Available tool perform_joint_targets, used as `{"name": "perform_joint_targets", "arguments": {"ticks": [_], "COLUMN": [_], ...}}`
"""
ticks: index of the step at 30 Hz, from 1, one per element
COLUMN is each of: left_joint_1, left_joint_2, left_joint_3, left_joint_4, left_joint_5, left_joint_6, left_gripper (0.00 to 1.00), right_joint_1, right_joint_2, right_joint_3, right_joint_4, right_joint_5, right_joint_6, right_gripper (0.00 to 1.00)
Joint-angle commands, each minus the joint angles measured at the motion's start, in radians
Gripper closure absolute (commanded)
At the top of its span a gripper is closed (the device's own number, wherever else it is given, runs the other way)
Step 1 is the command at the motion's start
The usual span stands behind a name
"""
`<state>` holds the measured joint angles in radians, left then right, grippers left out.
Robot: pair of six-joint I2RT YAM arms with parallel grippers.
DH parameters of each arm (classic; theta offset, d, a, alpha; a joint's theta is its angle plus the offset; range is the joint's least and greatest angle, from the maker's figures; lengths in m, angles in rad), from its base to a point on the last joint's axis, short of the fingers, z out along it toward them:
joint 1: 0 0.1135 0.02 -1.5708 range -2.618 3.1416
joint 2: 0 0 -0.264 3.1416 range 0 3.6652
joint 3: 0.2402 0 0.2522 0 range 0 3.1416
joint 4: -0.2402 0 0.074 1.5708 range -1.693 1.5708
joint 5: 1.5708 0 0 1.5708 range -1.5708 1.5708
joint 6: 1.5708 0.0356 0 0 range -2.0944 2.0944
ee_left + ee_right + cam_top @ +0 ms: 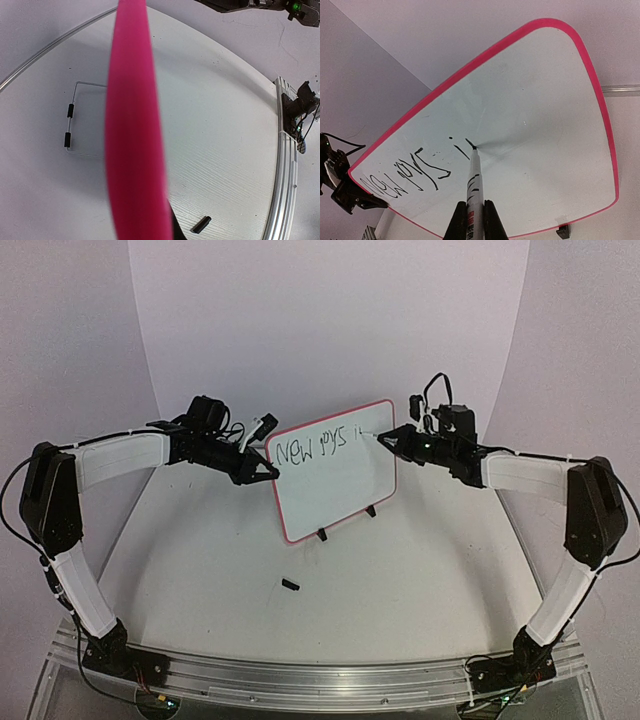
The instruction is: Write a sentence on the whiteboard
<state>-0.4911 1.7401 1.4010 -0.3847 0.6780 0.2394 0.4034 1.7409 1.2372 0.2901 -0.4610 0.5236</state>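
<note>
Locating the small rectangular white board with thin red-pink frame [335, 480] at mid-table, standing on black feet, face turned toward the arm bases. Running its long axis left to right, with the right end set farther back. Carrying thin black handwritten lettering [322, 447] along the upper edge, reading left to right.

Reaching inward with the left arm, elbow out and forearm near level. Clamping the left gripper [268, 470] on the board's left edge. Reaching inward likewise with the right arm. Pinching the slim black-and-white marker pen [473, 182] between the fingers of the right gripper [473, 205], with the pen pointing at the board and the tip touching the white surface just right of the last stroke.

Showing a small black piece [290, 585] on the white table [420, 580], nearer the bases than the board, in the top and left wrist views only. Rendering the frame in the left wrist view as a blurred pink band, edge-on, with no lettering in sight. Confirming pen-tip contact in the right wrist view alone.
</note>
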Motion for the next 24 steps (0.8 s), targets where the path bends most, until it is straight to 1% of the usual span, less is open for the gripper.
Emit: {"name": "perform_joint_targets", "arguments": {"ticks": [1,6,16,24], "left_joint_1": [-0.026,-0.026,-0.026,-0.026], "left_joint_2": [0.029,0.027,0.027,0.028], "left_joint_3": [0.01,0.01,0.01,0.01], "left_joint_4": [-0.116,-0.116,-0.116,-0.115], "left_joint_5": [0.02,0.022,0.022,0.02], "left_joint_6": [0.02,0.02,0.02,0.02], "left_gripper": [1.0,1.0,1.0,1.0], "right_joint_1": [-0.006,-0.006,-0.005,-0.005], "right_joint_2": [-0.01,-0.015,-0.011,-0.006], "right_joint_3": [-0.021,-0.017,0.055,0.082], "right_joint_4": [0.013,0.011,0.011,0.011], "right_joint_5": [0.008,0.008,0.008,0.016], "right_joint_6": [-0.011,-0.011,-0.011,-0.012], "right_gripper": [1.0,1.0,1.0,1.0]}}
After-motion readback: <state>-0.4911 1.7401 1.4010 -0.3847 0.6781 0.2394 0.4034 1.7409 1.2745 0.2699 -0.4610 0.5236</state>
